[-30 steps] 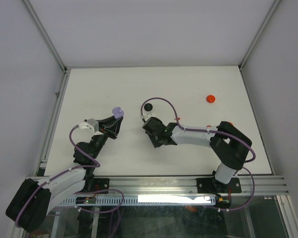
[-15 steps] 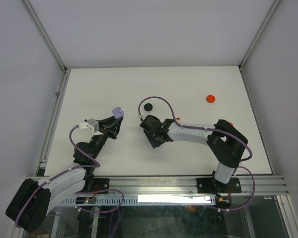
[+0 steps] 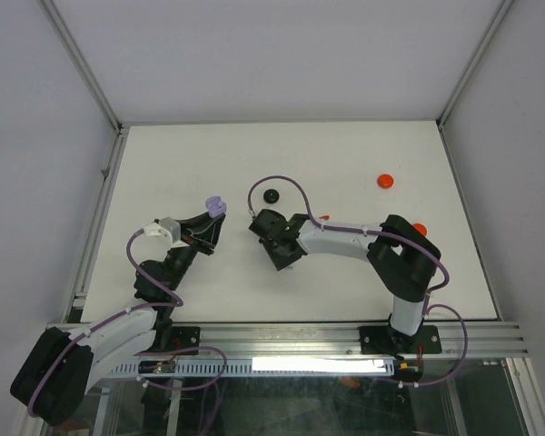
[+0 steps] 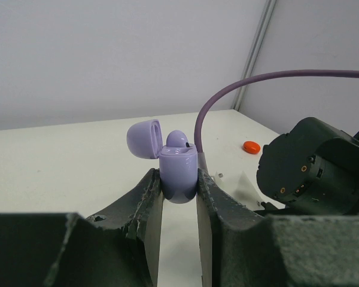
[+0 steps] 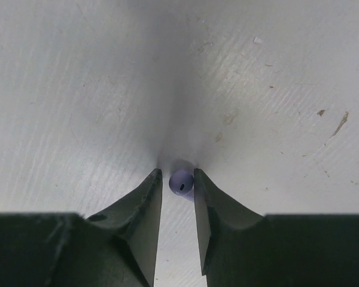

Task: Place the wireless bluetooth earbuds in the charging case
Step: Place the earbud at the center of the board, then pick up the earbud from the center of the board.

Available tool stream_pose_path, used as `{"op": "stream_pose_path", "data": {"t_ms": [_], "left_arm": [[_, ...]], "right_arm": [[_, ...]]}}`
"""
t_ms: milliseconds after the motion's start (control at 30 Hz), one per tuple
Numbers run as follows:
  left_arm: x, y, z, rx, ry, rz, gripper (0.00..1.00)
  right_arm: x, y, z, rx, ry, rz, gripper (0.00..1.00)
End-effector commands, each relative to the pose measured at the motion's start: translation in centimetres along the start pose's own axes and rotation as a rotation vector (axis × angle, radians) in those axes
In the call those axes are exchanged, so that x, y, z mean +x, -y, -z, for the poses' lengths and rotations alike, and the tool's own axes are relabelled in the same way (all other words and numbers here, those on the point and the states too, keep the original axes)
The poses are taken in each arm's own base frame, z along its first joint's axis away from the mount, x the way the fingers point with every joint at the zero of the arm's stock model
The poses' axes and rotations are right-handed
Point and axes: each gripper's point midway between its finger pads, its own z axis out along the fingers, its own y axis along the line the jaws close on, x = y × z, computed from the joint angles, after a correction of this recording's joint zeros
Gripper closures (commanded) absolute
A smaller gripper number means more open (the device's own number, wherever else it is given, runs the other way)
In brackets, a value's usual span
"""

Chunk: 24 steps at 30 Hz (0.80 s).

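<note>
One lavender earbud (image 5: pixel 181 182) lies on the white surface (image 3: pixel 345 163), between the tips of my right jaws (image 5: pixel 177 179), which are nearly together around it; I cannot tell whether they grip it yet. My left jaws (image 4: pixel 179 186) are clamped on the lavender charging case (image 4: pixel 178 173), lid open, one earbud already seated.

Step in hand: pick up this earbud. Close squarely across the bud, no scraping on the surface, lift straight, then carry it toward 9 o'clock to the case.

Versus a second ago: right arm has shifted toward 9 o'clock; black disc (image 3: pixel 272 194) still visible at 12 o'clock of the wrist. Left arm unchanged.
</note>
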Motion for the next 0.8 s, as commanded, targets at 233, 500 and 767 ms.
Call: {"op": "stream_pose_path", "data": {"t_ms": [233,500,767], "left_arm": [[2.0,-0.1,1.8,0.011,-0.041,-0.001,0.94],[2.0,0.1,1.8,0.022,-0.045,-0.003,0.94],[2.1,0.6,1.8,0.055,-0.050,-0.016,0.93]], "right_arm": [[0.4,0.5,0.8,0.023,-0.031,-0.011,0.71],[0.3,0.2,0.1,0.016,-0.024,-0.013,0.75],[-1.1,-0.2,1.9,-0.035,0.064,-0.024,0.83]]}}
